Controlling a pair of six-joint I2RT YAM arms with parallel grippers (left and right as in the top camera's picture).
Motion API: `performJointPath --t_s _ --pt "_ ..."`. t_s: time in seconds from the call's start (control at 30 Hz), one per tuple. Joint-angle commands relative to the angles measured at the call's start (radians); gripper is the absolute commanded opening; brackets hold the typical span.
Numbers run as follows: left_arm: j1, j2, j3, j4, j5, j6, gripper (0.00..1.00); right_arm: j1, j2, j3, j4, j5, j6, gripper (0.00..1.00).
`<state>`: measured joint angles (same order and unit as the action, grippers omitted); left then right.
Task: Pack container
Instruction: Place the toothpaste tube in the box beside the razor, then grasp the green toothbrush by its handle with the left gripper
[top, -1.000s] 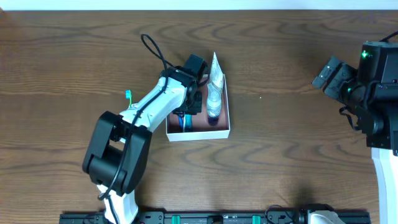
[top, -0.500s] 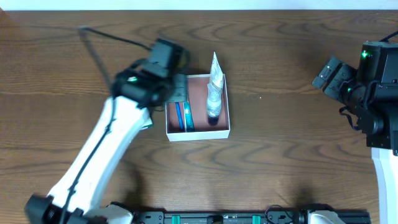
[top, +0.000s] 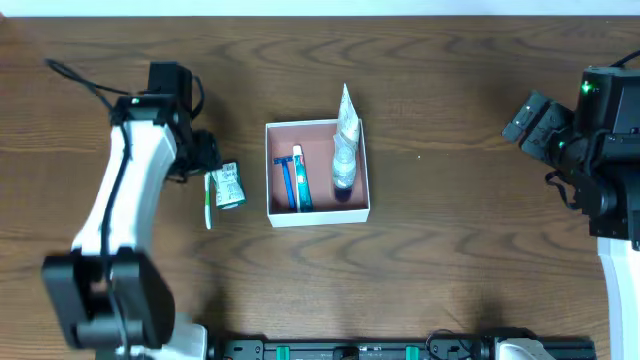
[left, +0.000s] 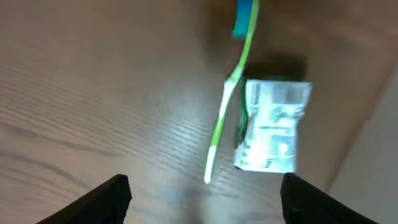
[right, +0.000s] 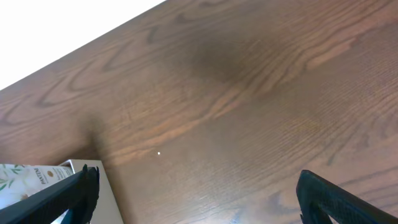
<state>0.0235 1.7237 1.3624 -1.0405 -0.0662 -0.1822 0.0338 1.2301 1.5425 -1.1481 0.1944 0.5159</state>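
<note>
The container (top: 320, 216), a shallow white-walled box with a reddish-pink floor, sits mid-table. In it lie a blue razor (top: 286, 182), a teal-and-white stick-like item (top: 301, 180) and a white tube (top: 345, 150) whose tip sticks out over the far wall. My left gripper (top: 203, 157) is open and empty, left of the container, above a green toothbrush (top: 208, 202) and a small white-green packet (top: 230, 185). The left wrist view shows the toothbrush (left: 227, 106) and packet (left: 272, 124) beyond the open jaws (left: 202, 199). My right gripper (top: 527, 118) is open and empty at the far right.
The right wrist view shows bare wood between the open jaws (right: 196, 199), with the container's corner (right: 93, 169) and the tube's end (right: 28, 177) at lower left. The table's far edge runs along the top.
My left arm has swung left away from the container, leaving the razor and teal item lying inside. It now hovers over the toothbrush and packet. The right arm has not moved.
</note>
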Motion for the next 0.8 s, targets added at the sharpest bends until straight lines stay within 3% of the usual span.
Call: performJointPath --t_s 0.0,0.17,0.77 --pt "0.026 0.075 -0.011 -0.003 0.058 0.071 0.72 -0.007 -0.001 0.008 -0.001 0.004 0.01 0.99" --pt "0.047 0.159 -0.011 0.026 0.058 0.085 0.67 -0.007 -0.001 0.008 -0.001 0.004 0.01 0.99" --pt "0.061 0.295 -0.02 0.124 0.055 0.119 0.67 -0.007 -0.001 0.008 -0.001 0.004 0.011 0.99"
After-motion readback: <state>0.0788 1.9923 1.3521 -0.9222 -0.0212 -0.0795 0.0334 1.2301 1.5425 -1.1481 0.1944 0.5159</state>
